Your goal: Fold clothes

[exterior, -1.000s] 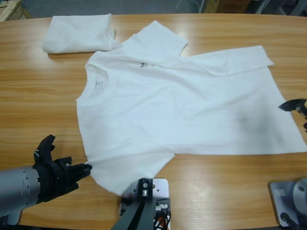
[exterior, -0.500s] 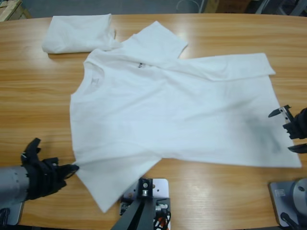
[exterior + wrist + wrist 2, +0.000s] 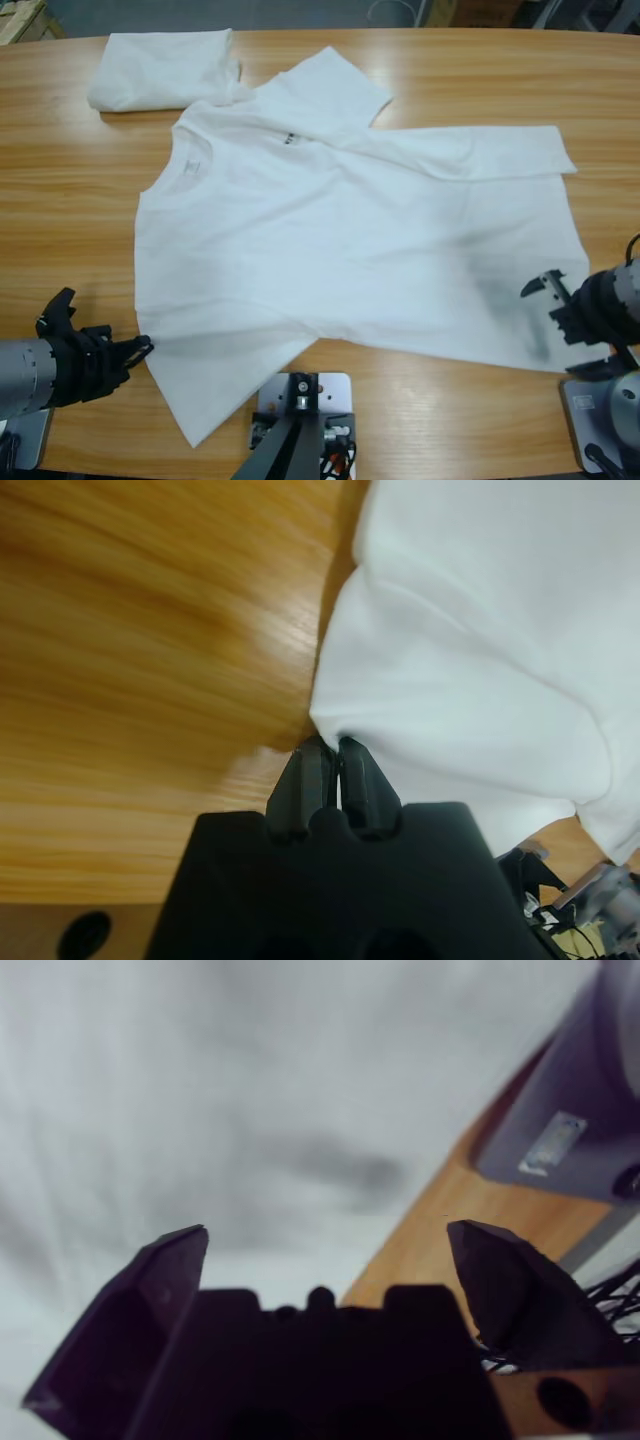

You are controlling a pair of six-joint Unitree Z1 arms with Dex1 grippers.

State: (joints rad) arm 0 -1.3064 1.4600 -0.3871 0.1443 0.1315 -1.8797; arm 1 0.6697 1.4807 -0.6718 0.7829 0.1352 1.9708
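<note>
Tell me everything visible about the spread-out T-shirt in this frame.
The spread-out T-shirt is plain white, cotton-looking, short-sleeved, with a round neck and a small label inside it. It lies flat on the wooden table, neck toward the left end, slightly wrinkled. Its far sleeve reaches the folded white bundle. The left pincer is shut on the near sleeve's edge. The right pincer hangs open at the hem's near corner, casting a grey shadow on the cloth.
</note>
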